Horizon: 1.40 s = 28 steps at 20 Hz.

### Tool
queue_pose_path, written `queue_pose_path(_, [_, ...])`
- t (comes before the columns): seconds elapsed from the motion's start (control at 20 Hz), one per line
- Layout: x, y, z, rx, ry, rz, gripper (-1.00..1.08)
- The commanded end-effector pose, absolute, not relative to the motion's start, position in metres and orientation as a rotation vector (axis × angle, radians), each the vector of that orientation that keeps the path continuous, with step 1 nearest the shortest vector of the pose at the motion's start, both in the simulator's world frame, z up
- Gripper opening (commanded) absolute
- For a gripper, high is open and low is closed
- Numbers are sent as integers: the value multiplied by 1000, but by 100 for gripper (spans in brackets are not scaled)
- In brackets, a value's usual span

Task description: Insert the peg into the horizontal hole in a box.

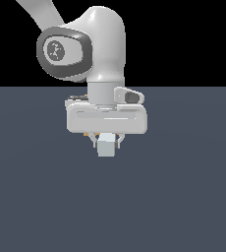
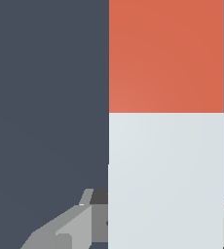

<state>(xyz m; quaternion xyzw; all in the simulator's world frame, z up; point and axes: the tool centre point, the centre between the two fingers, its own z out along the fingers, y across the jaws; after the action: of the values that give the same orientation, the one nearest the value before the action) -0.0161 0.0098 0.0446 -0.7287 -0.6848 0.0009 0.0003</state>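
My gripper [image 1: 106,144] is shut on the peg [image 1: 106,147], whose white-grey end face points at the exterior camera, just below the hand. In the wrist view the peg [image 2: 166,146] fills much of the picture, white-grey near the fingers [image 2: 70,228] and red farther out. The peg is held level above the dark floor. The box and its horizontal hole are hidden or out of view in both views; a hint of orange shows behind the fingers in the exterior view, too small to identify.
The dark blue-grey floor [image 1: 183,197] spreads around the arm. The arm's white wrist and hand [image 1: 106,118] block what lies behind them in the exterior view.
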Motion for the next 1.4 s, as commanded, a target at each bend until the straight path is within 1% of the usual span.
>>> queue_pose_path(0.0, [-11,27,48,-2214,-2231,0,-100])
queue_pose_path(0.3, [-10,46,50,-2131,-2308,0,-100])
queue_pose_path(1.0, [-10,47,50,-2125,-2313,2,-100])
queue_pose_path(1.2, [-12,60,50,-2125,-2314,1,-100])
queue_pose_path(1.35, [-14,79,50,-2126,-2314,1,-100])
